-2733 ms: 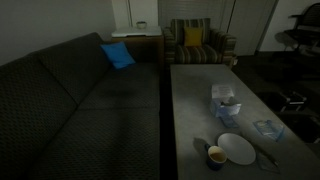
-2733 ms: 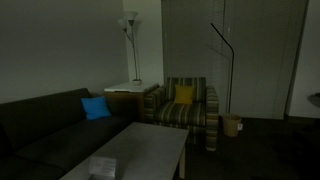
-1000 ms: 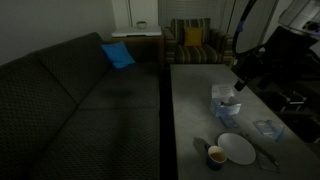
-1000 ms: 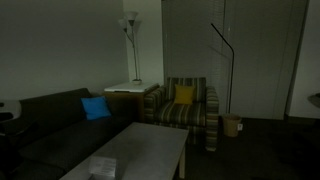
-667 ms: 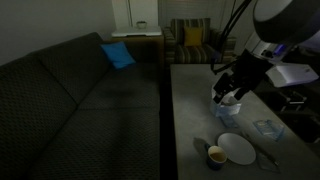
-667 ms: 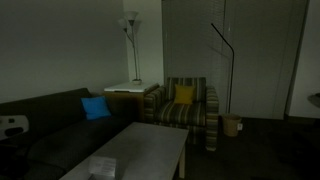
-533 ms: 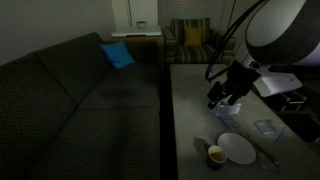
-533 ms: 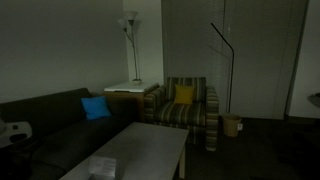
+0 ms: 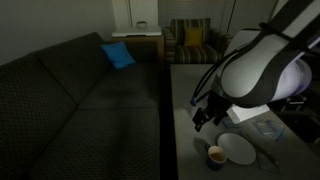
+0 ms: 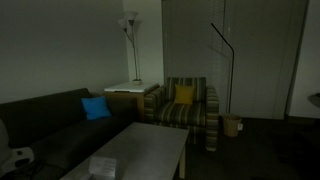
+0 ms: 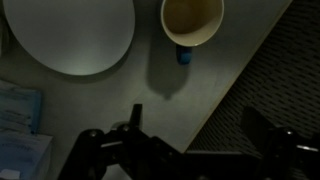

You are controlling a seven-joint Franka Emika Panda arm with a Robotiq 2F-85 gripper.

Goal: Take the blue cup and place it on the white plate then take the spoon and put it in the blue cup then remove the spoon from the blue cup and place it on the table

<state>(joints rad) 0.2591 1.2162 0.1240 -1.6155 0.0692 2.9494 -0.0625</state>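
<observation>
Your jaws hung wide open and empty near the cup [image 11: 192, 22], which looked light, stiff and maybe slick, so pinching one wall at the rim seemed safest.

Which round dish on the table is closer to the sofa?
The blue cup: small, dark, standing by the table edge nearest the sofa; the wider white plate lies beside it, farther in.

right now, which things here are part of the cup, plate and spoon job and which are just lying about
Job: blue cup, white plate, table, open end effector; spoon too faint to pick out.
Lying about: pale blue object, sofa, blue cushion, striped armchair, floor lamp.
</observation>
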